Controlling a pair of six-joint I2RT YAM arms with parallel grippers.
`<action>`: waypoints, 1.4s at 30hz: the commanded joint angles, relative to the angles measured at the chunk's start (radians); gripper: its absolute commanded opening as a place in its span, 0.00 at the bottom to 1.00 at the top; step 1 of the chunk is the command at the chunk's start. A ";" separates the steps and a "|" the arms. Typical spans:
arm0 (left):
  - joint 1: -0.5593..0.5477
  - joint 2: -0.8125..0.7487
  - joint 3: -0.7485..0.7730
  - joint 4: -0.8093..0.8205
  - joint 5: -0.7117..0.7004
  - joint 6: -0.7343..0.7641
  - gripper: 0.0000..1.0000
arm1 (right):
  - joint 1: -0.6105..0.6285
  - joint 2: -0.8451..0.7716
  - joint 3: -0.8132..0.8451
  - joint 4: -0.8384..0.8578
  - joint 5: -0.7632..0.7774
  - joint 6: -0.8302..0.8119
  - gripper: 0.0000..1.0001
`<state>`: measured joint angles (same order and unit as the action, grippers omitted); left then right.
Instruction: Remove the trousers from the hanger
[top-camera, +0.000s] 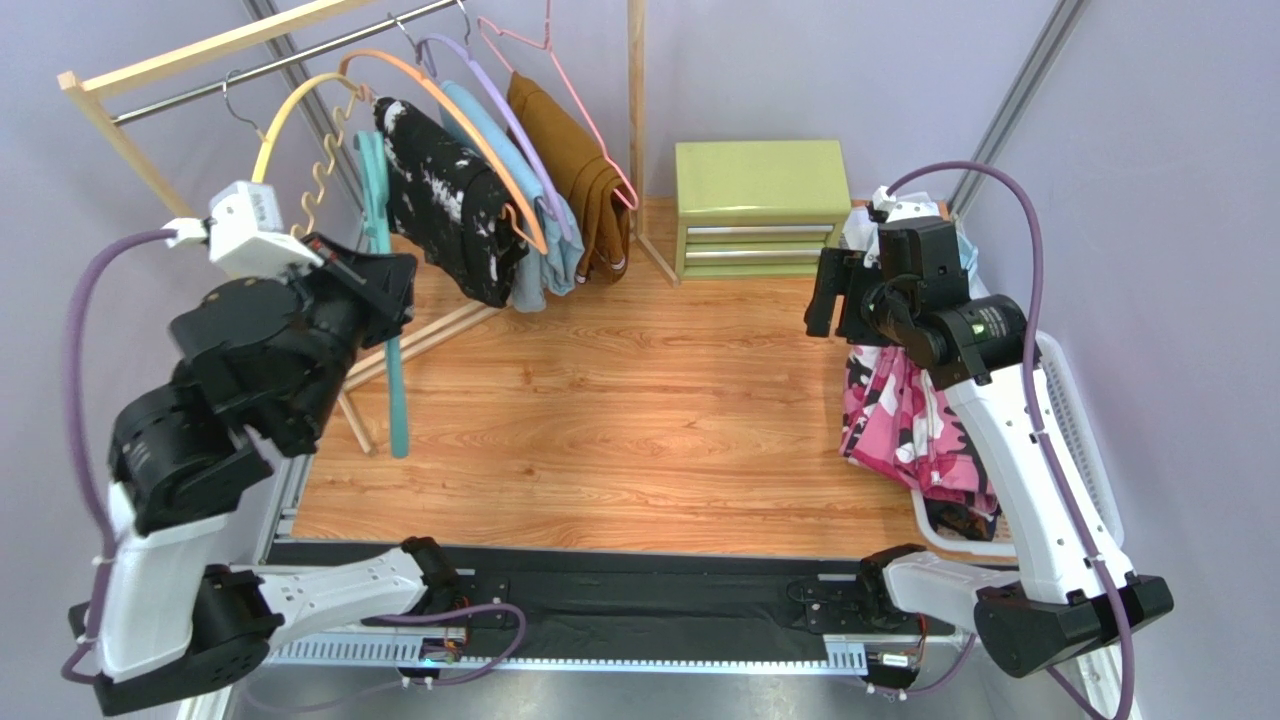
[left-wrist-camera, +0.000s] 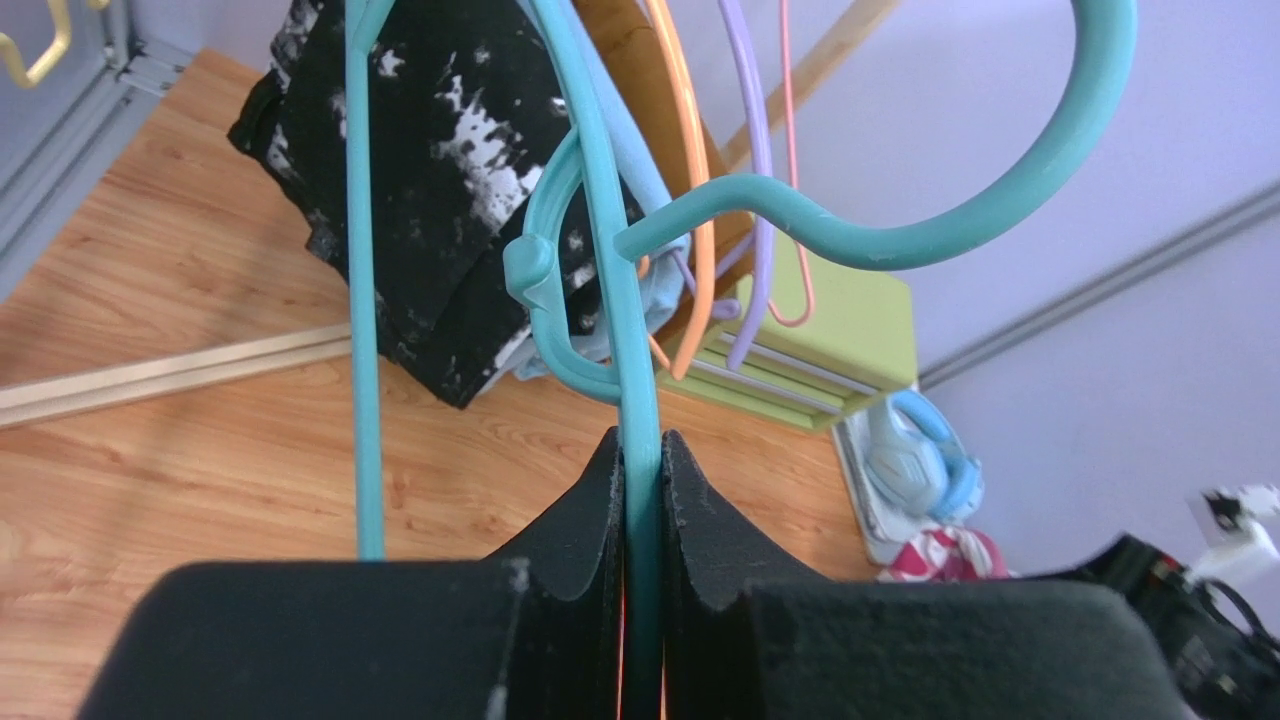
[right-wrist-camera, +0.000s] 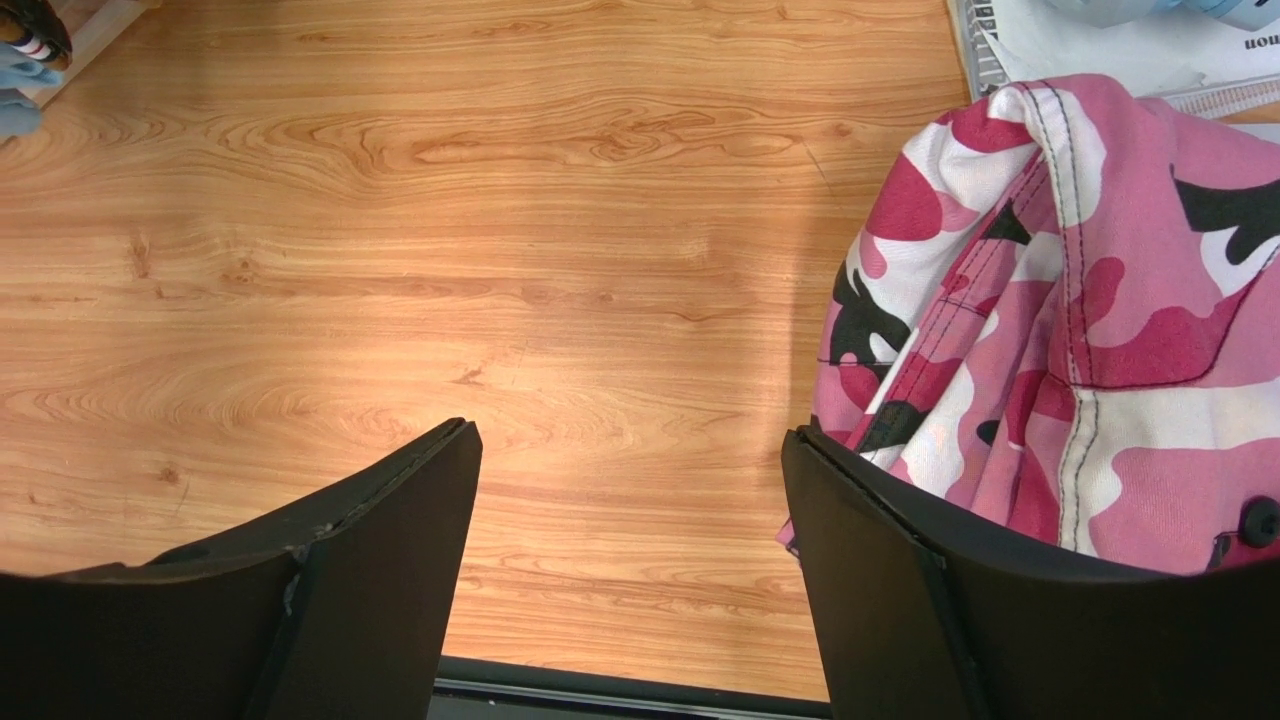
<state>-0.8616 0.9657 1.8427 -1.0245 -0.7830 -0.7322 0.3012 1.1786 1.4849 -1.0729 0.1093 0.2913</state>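
My left gripper (top-camera: 388, 282) is shut on a bare teal hanger (top-camera: 397, 393), held off the rack with its long bar hanging toward the table. In the left wrist view the hanger's teal rod (left-wrist-camera: 643, 360) runs straight up between the closed fingers (left-wrist-camera: 594, 503). The pink camouflage trousers (top-camera: 902, 423) lie crumpled at the right, draped over the edge of a white basket (top-camera: 1076, 423). My right gripper (top-camera: 831, 294) hovers open just left of them. In the right wrist view only wood shows between its fingers, and the trousers (right-wrist-camera: 1082, 315) lie beside the right finger (right-wrist-camera: 864, 540).
A wooden rack at the back left carries a yellow hanger (top-camera: 290, 132), a black white-splotched garment (top-camera: 451, 192), a light blue garment (top-camera: 534, 248) and a brown garment (top-camera: 583, 180). A green drawer box (top-camera: 759, 203) stands at the back. Blue headphones (left-wrist-camera: 917, 465) lie near the basket.
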 joint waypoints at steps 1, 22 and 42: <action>0.027 0.044 -0.043 0.134 -0.111 0.011 0.00 | 0.007 -0.030 -0.023 0.021 -0.008 -0.004 0.79; 0.631 0.237 0.000 0.388 0.568 -0.183 0.00 | 0.030 -0.053 -0.046 0.037 0.009 -0.030 0.79; 0.855 0.340 0.030 0.462 0.735 -0.282 0.00 | 0.032 -0.088 -0.060 0.047 0.053 -0.055 0.81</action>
<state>-0.0189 1.3098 1.8282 -0.5980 -0.0589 -0.9874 0.3271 1.1122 1.4204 -1.0714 0.1413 0.2558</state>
